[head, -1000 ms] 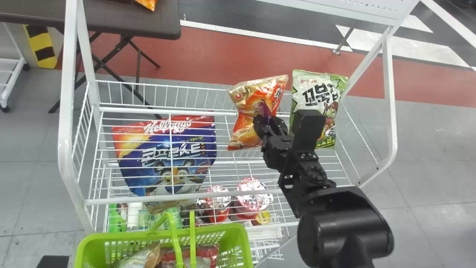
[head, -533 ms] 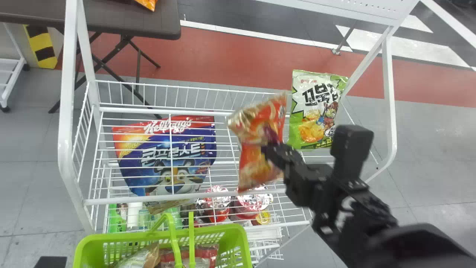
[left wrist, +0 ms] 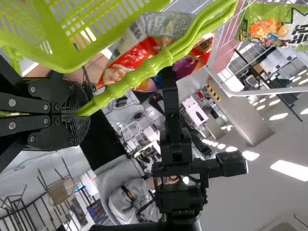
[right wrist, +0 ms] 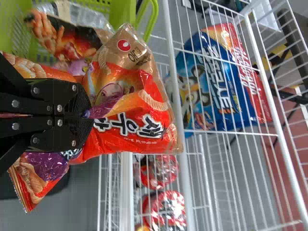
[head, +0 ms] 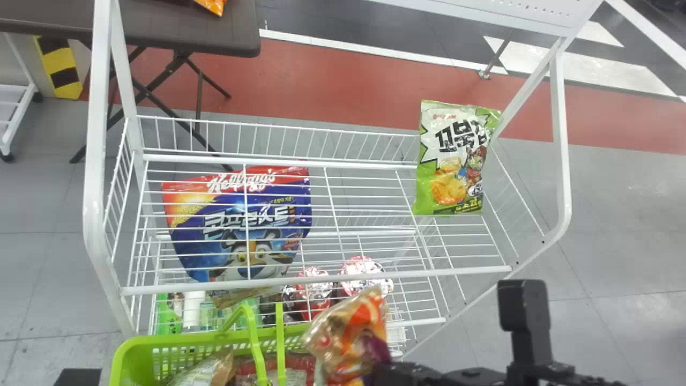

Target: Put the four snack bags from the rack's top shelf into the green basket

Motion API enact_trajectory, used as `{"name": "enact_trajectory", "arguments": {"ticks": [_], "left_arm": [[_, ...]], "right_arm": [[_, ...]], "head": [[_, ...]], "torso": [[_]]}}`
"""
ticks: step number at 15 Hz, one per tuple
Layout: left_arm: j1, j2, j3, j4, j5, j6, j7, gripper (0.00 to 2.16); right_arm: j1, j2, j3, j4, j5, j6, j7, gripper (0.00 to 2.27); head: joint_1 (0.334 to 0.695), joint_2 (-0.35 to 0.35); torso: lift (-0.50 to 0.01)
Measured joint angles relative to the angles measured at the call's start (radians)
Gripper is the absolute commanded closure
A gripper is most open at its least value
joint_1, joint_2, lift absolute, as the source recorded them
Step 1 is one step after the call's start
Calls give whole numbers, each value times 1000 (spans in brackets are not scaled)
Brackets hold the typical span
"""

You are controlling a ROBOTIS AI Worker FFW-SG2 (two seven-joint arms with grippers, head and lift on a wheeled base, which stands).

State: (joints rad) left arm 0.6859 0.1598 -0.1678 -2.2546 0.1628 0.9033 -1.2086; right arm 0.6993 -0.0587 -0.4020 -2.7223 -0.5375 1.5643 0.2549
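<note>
Pinching the orange bag (head: 348, 343) around its middle, the right tool (head: 379, 371) is keeping its fingers pressed together on crumpled film. The bag is hanging at the right end of the green basket (head: 126, 367), overlapping it in the head view; whether the two are touching, I cannot tell. The left tool (left wrist: 82, 114) is closing its fingers round the basket's handle (left wrist: 166, 57), which is slanting away from the fingertips in the left wrist view.

Inside the basket, two bags are lying side by side: a silver-and-brown bag (head: 195, 372) toward the left and a red bag (head: 300, 369) beside it.

Beyond the basket, the white rack (head: 321, 281) is standing close by. On its top shelf, toward the far right corner, the green bag (head: 450, 161) is leaning upright. Below the top wires, the blue cereal bag (head: 236, 214) is lying toward the left. Lower down, two red cups (head: 313, 292) (head: 364, 273) are sitting near each other, with small bottles (head: 206, 316) standing left of them.

Past the rack, at the far left, a dark surface (head: 161, 35) is carrying an orange packet (head: 213, 5).
</note>
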Motion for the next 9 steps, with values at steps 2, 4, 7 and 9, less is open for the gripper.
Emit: {"name": "enact_trajectory", "arguments": {"ticks": [2, 4, 7, 9], "left_arm": [[-1, 0, -9, 0, -4, 1, 0, 1895], [3, 0, -11, -1, -5, -1, 0, 1895], [10, 0, -11, -4, -5, -6, 0, 1899], [12, 0, -11, -5, -5, -8, 0, 1895]], "right_arm": [[2, 1, 71, 33, -13, 2, -4, 2219], [3, -1, 161, 69, 8, 3, -15, 2219], [3, -13, 257, 125, 45, 3, -22, 1369], [2, -19, 275, 144, 69, 3, -24, -2]], "head": [[695, -350], [695, -350], [695, -350], [695, -350]], "torso": [[0], [0], [0], [0]]}}
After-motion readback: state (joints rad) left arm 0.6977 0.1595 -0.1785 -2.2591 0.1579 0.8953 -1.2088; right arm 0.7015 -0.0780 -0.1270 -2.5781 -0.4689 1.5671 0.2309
